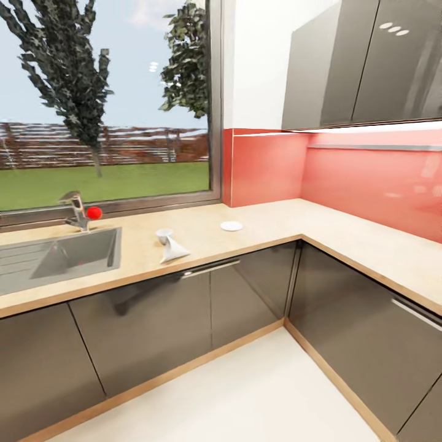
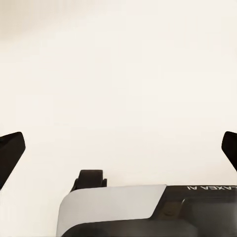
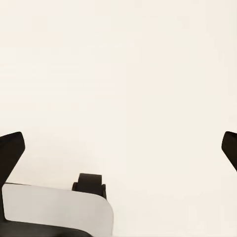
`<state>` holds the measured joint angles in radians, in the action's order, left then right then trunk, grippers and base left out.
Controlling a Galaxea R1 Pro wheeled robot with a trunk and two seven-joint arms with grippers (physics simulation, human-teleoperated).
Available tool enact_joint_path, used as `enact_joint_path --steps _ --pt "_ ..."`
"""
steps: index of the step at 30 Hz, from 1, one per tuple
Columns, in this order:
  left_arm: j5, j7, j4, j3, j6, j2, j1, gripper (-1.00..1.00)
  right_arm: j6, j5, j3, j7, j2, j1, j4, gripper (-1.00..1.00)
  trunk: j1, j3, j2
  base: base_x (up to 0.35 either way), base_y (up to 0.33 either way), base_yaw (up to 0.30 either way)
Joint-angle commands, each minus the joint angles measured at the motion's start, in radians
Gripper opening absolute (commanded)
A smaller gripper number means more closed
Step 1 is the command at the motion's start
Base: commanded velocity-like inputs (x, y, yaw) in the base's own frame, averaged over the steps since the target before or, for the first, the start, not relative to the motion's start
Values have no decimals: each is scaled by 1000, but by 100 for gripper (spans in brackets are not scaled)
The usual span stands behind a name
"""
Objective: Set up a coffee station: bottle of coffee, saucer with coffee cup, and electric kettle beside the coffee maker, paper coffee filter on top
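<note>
From the head, cup (image 1: 164, 235) and saucer (image 1: 231, 226) sit apart on the countertop (image 1: 258, 224); wrist cameras show the left gripper (image 2: 118, 148) and right gripper (image 3: 118, 148) spread wide over pale floor (image 3: 118, 64).

Coffee cup (image 1: 164, 235) left of saucer (image 1: 231, 226)

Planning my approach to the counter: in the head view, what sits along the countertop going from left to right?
Sink → faucet with a red knob → coffee cup → white paper coffee filter, just right of the cup and nearer the counter's front edge → saucer → bare countertop running into the corner.
</note>
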<state>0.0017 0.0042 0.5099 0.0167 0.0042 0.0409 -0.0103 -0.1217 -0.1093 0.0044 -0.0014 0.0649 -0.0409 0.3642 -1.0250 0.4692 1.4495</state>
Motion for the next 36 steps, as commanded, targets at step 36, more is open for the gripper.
enact_joint_path --steps 36 --pt "0 0 1 2 0 0 0 100 -2 -9 0 0 0 0 -1 100 0 1 0 0 176 -105"
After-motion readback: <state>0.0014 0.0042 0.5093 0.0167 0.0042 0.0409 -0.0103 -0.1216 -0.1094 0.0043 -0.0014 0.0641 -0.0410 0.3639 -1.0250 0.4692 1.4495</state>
